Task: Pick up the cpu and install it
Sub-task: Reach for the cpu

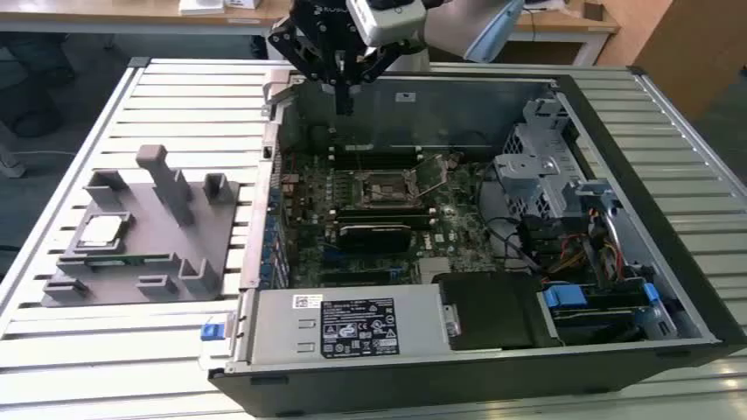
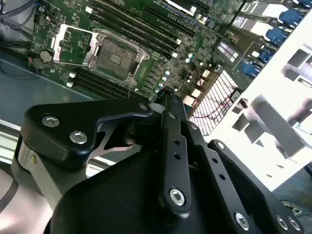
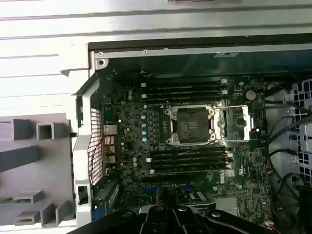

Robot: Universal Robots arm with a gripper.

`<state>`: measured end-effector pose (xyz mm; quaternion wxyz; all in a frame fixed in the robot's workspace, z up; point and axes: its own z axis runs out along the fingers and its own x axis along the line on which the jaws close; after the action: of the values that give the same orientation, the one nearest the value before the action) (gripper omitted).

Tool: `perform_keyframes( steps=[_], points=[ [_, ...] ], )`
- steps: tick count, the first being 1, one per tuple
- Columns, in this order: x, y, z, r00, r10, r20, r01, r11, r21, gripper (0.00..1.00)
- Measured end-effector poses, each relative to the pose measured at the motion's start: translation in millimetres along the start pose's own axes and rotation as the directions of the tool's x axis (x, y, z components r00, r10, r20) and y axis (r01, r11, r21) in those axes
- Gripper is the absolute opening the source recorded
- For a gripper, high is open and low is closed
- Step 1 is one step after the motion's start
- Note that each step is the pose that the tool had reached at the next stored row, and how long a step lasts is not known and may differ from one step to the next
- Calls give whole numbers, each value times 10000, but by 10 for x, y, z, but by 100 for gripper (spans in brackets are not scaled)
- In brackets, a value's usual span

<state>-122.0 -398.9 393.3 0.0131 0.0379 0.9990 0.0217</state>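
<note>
- The slatted table (image 1: 152, 105) carries an open computer case (image 1: 467, 372). A grey holder (image 1: 152, 254) lies beside the case, on the exterior view's left.
- The motherboard (image 1: 456, 232) lies flat on the floor of the case. Memory slots run along both sides of the socket (image 1: 380, 188).
- The arm comes in from the far side. Its gripper (image 1: 345, 107) points straight down above the far left corner of the case, well above the board and touching nothing.
- In the second wrist view the gripper (image 2: 168, 97) has its fingers drawn together into one narrow tip, with nothing held between them.
- In the first wrist view the socket (image 3: 189, 124) is empty, and its load plate (image 3: 234, 122) is swung open beside it. The seat looks ready, and the install has not begun.
- The cpu (image 1: 100, 232) rests flat on the left part of the holder, well apart from the gripper, so the pick-up step appears not yet done.
- Judged from this layout, a good pick calls for the jaws to spread wider than the chip and come down squarely over it. They should close on two opposite edges, not on the metal top.
- The chip should stay level, because a tilted grasp would probably carry over to the socket, where alignment looks unforgiving.
- The holder's upright posts stand near the cpu, so a vertical approach seems the safest.
</note>
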Motion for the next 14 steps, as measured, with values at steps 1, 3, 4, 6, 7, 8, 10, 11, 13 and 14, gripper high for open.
perform_keyframes(
  steps=[1,3,4,6,7,8,10,11,13,14],
  points=[
    [0,0,0,10000,0,0,0,10000,0,11],
    [0,0,0,10000,0,0,0,10000,0,11],
    [0,0,0,10000,0,0,0,10000,0,11],
    [5,0,-1,10000,1,-1,-1,10000,1,11],
    [7,0,-1,10000,0,-1,0,10000,1,11],
    [8,0,0,10000,0,0,0,10000,0,11],
    [12,-1,0,10000,0,0,0,10000,0,11],
    [14,-1,0,10000,0,0,0,10000,0,11],
    [18,-1,0,10000,0,0,0,10000,-1,11],
    [19,-1,0,10000,0,0,0,10000,0,11]
  ],
)
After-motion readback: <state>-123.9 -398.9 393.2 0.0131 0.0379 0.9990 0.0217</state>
